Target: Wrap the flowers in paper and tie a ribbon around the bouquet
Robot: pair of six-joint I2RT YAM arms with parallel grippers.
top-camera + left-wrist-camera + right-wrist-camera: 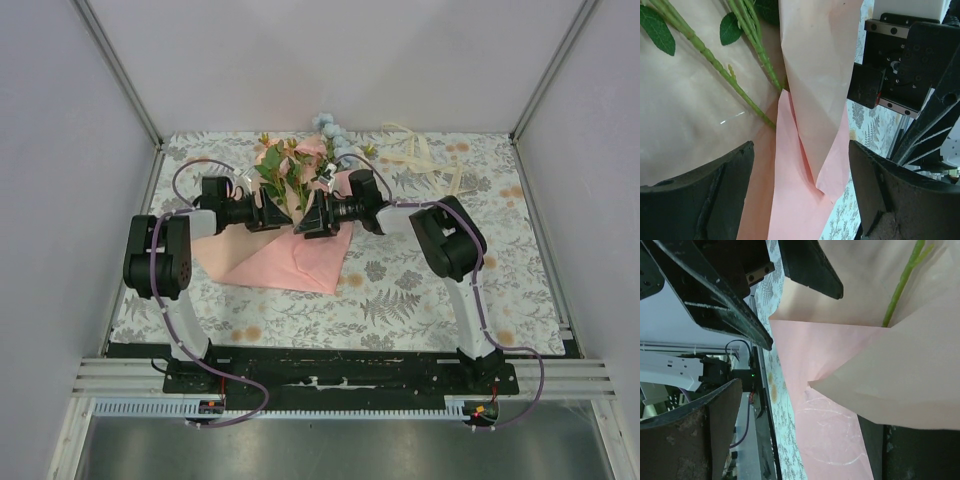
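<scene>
plainly left gripper [272, 218] and right gripper [312, 222] both gape apart, facing each other over the paper [300, 265].

My overhead camera looks down from the near edge across the whole table [420, 290]; both wrist cameras face each other, close on the paper [815, 100].

Table [420, 300], floral-patterned top: paper [300, 265] at centre, ribbon [425, 162] loose far right

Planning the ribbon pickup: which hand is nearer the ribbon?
Right. The right hand is over the paper mid-scene, and the ribbon lies further right and back from it. The left hand faces it from further left.
</scene>
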